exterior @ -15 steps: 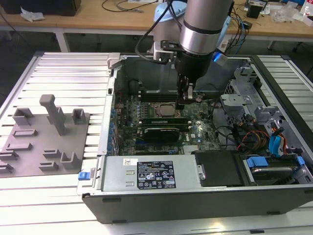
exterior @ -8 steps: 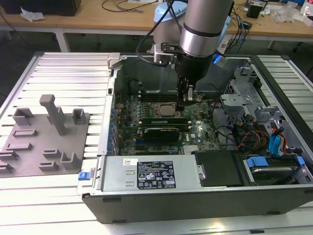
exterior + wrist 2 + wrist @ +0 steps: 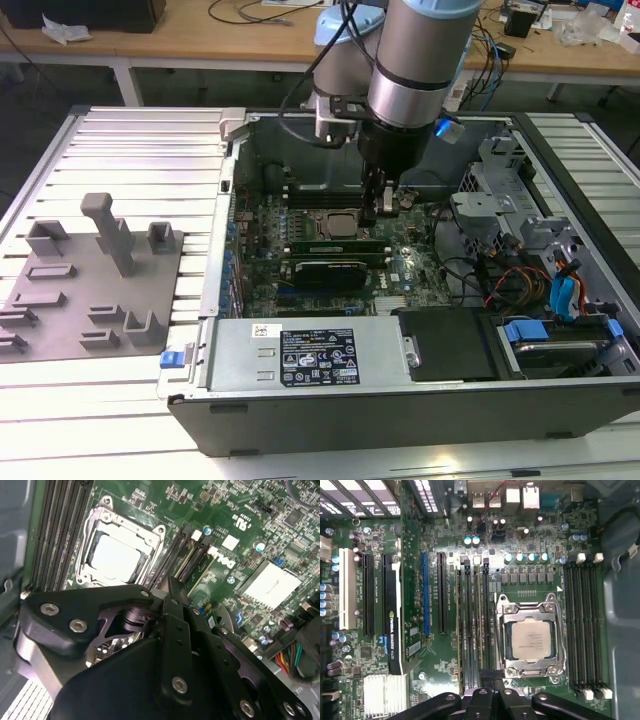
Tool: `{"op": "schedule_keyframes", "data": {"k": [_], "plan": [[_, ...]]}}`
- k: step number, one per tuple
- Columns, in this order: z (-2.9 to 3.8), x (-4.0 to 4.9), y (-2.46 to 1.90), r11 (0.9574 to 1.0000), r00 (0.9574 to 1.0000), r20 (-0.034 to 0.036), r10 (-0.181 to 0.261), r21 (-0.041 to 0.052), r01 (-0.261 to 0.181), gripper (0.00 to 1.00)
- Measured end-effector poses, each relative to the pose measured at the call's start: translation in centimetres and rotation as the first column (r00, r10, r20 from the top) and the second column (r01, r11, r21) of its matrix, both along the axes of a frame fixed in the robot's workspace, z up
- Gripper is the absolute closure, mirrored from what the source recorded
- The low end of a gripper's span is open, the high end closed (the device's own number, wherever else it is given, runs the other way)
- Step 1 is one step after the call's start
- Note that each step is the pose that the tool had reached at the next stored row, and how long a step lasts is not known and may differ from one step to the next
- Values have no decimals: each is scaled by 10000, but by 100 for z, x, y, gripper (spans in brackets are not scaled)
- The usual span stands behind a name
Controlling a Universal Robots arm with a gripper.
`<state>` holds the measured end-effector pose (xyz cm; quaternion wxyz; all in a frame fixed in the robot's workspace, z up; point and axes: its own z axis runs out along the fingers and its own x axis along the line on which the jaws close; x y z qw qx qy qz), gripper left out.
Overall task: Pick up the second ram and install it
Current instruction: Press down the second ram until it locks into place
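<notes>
Open computer case on slatted table; gripper over motherboard slots beside CPU socket; jaws state unclear.

The second ram is a long, thin dark strip with a greenish edge. It stands on edge in a black slot just beside the CPU socket, lying horizontally near the centre of the exterior view. The first wrist view shows it running parallel to the socket's side.
</notes>
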<state>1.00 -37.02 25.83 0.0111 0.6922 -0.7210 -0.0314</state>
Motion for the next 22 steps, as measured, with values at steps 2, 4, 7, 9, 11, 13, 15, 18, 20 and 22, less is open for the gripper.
{"op": "schedule_keyframes", "data": {"k": [2, 4, 7, 9, 11, 13, 15, 18, 20, 22], "plan": [[-76, 69, -5, 10000, 10000, -17, 1, -1, -1, 89], [-119, 104, -5, 10000, 10000, -25, 1, -1, -1, 89], [-199, 123, -10, 10000, 10000, -32, 1, 0, -1, 89], [-271, 129, -17, 10000, 10000, -42, 0, -9, 0, 89], [-295, 130, -23, 10000, 10000, -44, 2, -9, -2, 89], [-286, 130, -21, 10000, 10000, -26, 1, 13, -1, 89], [-193, 125, -22, 10000, 10000, 24, 0, 5, 0, 89], [-177, 2, -23, 10000, 10000, 97, 2, 2, -2, 89], [-177, -108, -23, 10000, 9999, 117, 1, 3, -1, 89], [-177, -201, -23, 10000, 9999, 131, 2, 1, -2, 89]]}}
